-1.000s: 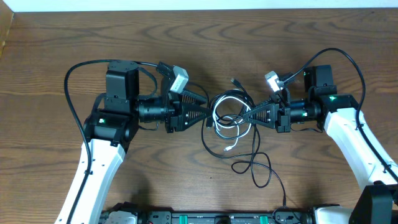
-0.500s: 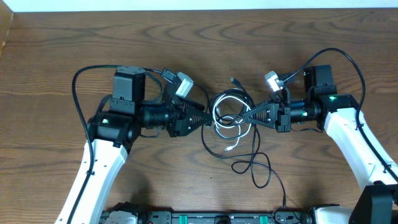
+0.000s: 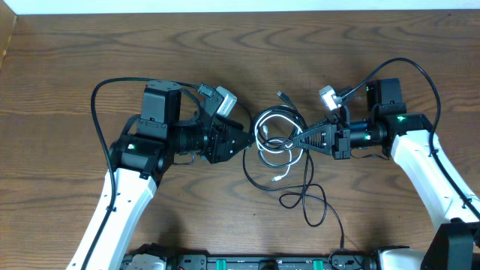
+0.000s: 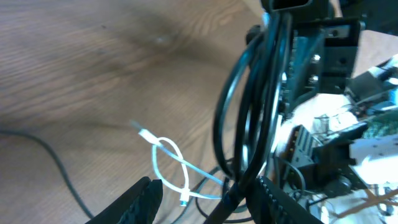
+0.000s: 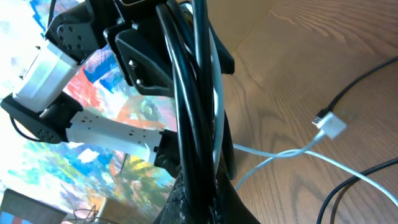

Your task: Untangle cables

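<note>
Right gripper [image 3: 301, 139] was clamped on looped black cables [image 3: 271, 142], left gripper [image 3: 244, 142] had jaws apart just beside them.

No text, label or number is legible.

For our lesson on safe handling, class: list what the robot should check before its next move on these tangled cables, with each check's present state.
1. Grip: right gripper shut on the black cable loops: ok.
2. Ready: left gripper open: ok.
3. Line-up: those loops run between the left gripper's fingers in its wrist view: ok.
4. Separation: white cable apart from those loops: not ok, they overlap.
5. Which of the two black cables is held: cannot tell.
</note>
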You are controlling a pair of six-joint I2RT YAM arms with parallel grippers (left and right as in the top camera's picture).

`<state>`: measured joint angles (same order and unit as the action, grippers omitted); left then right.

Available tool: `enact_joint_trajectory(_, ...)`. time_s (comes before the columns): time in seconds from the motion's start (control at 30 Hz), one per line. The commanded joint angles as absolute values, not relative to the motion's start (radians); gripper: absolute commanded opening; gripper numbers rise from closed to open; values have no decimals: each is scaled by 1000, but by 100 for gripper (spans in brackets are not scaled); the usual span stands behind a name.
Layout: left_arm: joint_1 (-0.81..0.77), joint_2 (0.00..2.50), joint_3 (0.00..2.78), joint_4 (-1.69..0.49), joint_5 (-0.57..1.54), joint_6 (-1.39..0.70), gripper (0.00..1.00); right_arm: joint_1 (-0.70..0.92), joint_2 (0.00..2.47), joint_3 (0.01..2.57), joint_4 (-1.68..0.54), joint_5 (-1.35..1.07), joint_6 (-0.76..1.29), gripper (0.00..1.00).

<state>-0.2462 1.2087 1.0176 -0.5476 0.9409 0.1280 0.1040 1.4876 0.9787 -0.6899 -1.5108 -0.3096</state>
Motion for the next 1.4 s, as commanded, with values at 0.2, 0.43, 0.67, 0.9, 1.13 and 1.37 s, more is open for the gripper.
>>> enact_joint_trajectory(0.2, -248, 1208, 1038, -537, 856, 112, 49, 99, 1485, 985, -690, -1552, -299, 1)
enact_joint_trajectory(0.43, -249, 1208, 1038, -484, 854, 36, 48, 99, 1485, 985, -689, -1551, -284, 1)
enact_joint_trajectory(0.67, -249, 1208, 1038, -440, 985, 36, 49, 99, 1485, 985, -688, -1551, -284, 1)
enact_joint_trajectory(0.9, -271, 1208, 1038, -442, 1003, 31, 49, 99, 1485, 985, -688, -1550, -285, 1)
enact_joint_trajectory(1.13, -326, 1208, 1038, -430, 1003, 31, 49, 99, 1485, 985, -688, -1547, -284, 1)
enact_joint_trajectory(1.37, -327, 1208, 1038, -402, 1003, -6, 49, 99, 1485, 985, -688, -1542, -284, 1)
